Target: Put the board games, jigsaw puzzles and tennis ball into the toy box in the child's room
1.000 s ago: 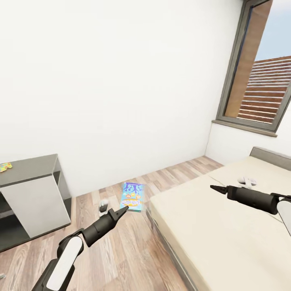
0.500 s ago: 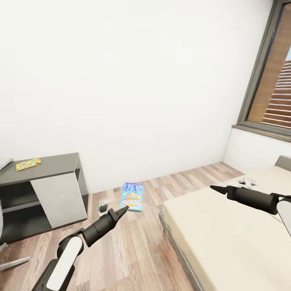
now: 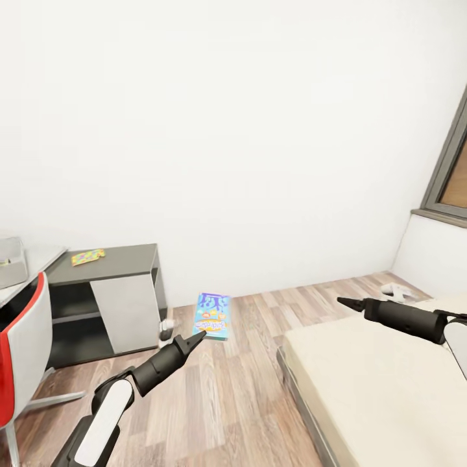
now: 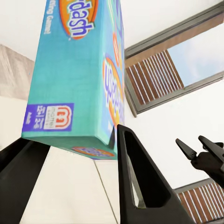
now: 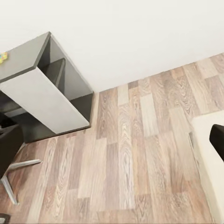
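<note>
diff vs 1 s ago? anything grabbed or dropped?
Only the view moved: the camera swung left, so the window and bed slid right while the desk, a puzzle on it, the grey toy box and a red chair came in. Nothing grabbed or dropped. The left gripper still holds the blue game box; the right gripper stays empty, same pose.

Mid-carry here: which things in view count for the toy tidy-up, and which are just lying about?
Job:
- blue board game, held in the left gripper
- jigsaw puzzle on the table
- toy box

Lying about:
- red chair
- bed
- window
</note>
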